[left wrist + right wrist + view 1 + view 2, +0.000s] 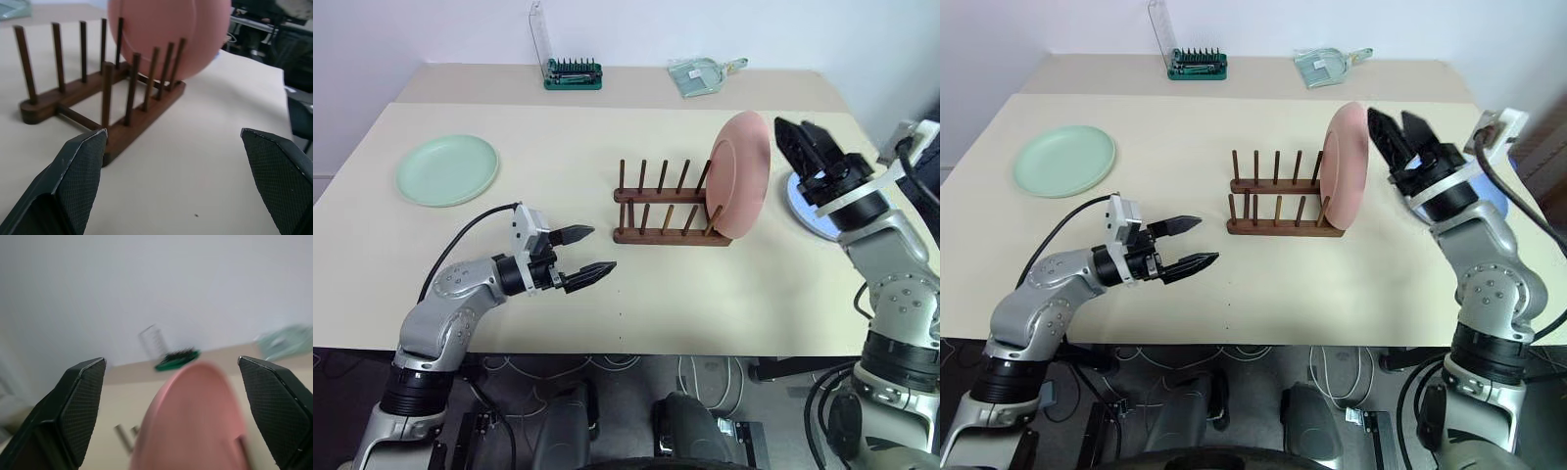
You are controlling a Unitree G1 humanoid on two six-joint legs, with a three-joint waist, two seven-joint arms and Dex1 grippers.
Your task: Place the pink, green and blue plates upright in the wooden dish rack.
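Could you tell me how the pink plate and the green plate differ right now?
The pink plate stands upright at the right end of the wooden dish rack; the green plate lies flat on the table, far to the rack's left. Pink is racked, green not yet. Both look round, shallow and about the same size.

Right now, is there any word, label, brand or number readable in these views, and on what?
None can be read. The green bit case and the clear packet at the table's far edge show no legible print; plates and rack bear no markings.
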